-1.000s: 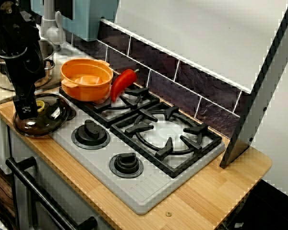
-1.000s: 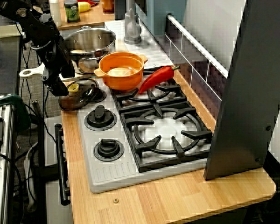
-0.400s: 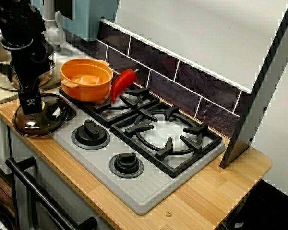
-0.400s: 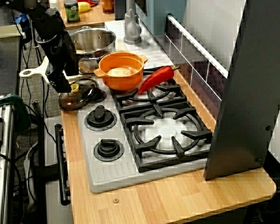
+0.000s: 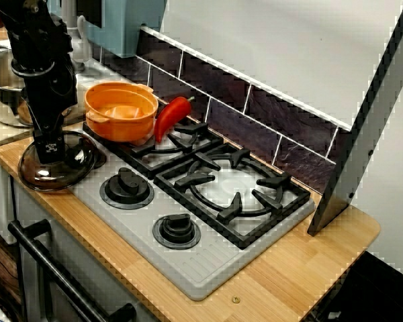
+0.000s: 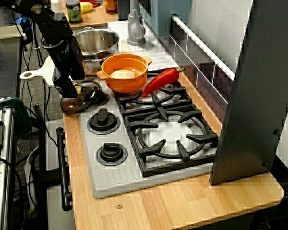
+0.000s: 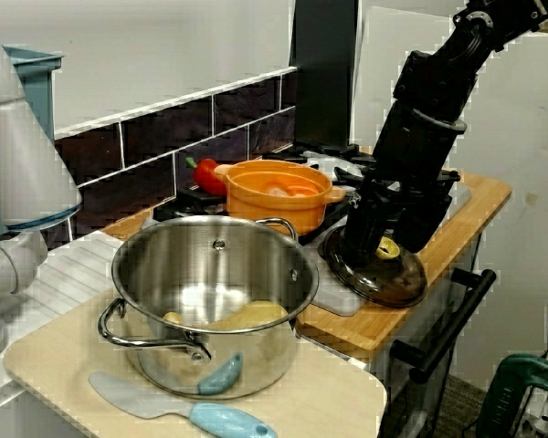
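Gripper (image 5: 52,150) shifted rightward within the last second | now set over yellow knob (image 7: 388,248) of glass lid (image 5: 79,165) | lid lying beside orange pot (image 5: 121,111), at stove (image 5: 188,272) corner | jaw opening not discernible

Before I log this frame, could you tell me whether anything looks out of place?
The red pepper lies on the bare burner grate, propped against the orange pot. The glass lid lies off any pot, partly on the wooden counter.

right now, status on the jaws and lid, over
Jaws low at lid, by its yellow knob, grip unclear. Lid flat at stove edge. Orange pot, steel pot close by.
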`<state>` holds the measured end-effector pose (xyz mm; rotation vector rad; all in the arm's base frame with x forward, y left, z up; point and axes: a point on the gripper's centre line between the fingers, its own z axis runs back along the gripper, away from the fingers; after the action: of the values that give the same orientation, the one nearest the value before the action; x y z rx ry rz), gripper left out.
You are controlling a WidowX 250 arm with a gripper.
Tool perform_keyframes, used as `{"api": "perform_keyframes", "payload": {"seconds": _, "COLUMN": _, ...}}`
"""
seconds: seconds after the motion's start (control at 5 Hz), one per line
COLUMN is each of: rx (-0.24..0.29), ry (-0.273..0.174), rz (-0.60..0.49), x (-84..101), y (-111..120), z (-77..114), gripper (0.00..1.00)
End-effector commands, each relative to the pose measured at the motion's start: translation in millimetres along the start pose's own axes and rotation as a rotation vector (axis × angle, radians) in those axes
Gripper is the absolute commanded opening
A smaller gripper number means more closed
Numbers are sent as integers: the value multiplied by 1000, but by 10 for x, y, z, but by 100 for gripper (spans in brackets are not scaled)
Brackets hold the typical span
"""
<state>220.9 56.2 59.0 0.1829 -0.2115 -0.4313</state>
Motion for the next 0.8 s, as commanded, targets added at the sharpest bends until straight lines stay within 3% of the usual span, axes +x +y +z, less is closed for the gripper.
{"api": "perform_keyframes", "payload": {"seconds": 0.0, "rx": 28, "ry": -8, "rz": 6, "x": 87, "y": -10, "z": -29, "gripper": 100}}
{"api": "perform_keyframes", "payload": {"seconds": 0.4, "rx": 30, "ry": -9, "rz": 6, "x": 115, "y": 1, "z": -28, "gripper": 100}}
{"api": "perform_keyframes", "payload": {"seconds": 0.6, "rx": 23, "ry": -5, "rz": -1, "x": 102, "y": 11, "z": -8, "gripper": 85}}
